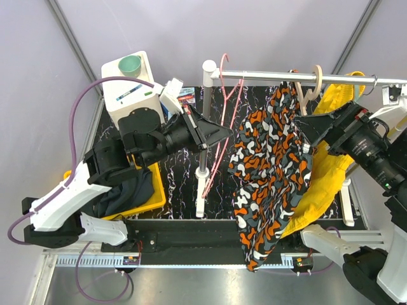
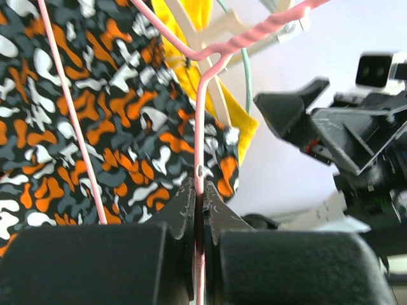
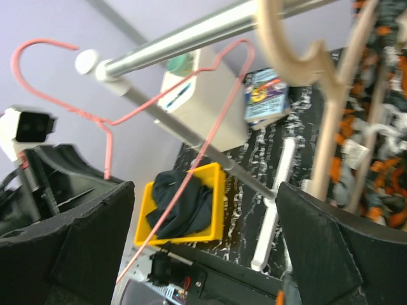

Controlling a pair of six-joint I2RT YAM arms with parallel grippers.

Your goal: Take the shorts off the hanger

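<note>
The shorts [image 1: 270,159] on the rail [image 1: 267,75], beside your open right end effector [image 1: 316,130]
Your left end effector [image 2: 202,194] is pinched shut on the pink wire hanger [image 2: 201,127]; the shorts drape from the wooden hanger [image 1: 313,86], just left of the right one's fully spread jaws

The rail [image 1: 261,75] is smooth, shiny metal. The pink hanger [image 2: 201,127] looks like thin coated wire; the wooden hanger [image 3: 272,32] is pale and smooth. The shorts [image 1: 270,159] are matt printed cloth, soft and creased. The table [image 1: 184,168] has a glossy black marbled top, and the bin [image 1: 159,190] at its left edge is glossy yellow plastic.
</note>
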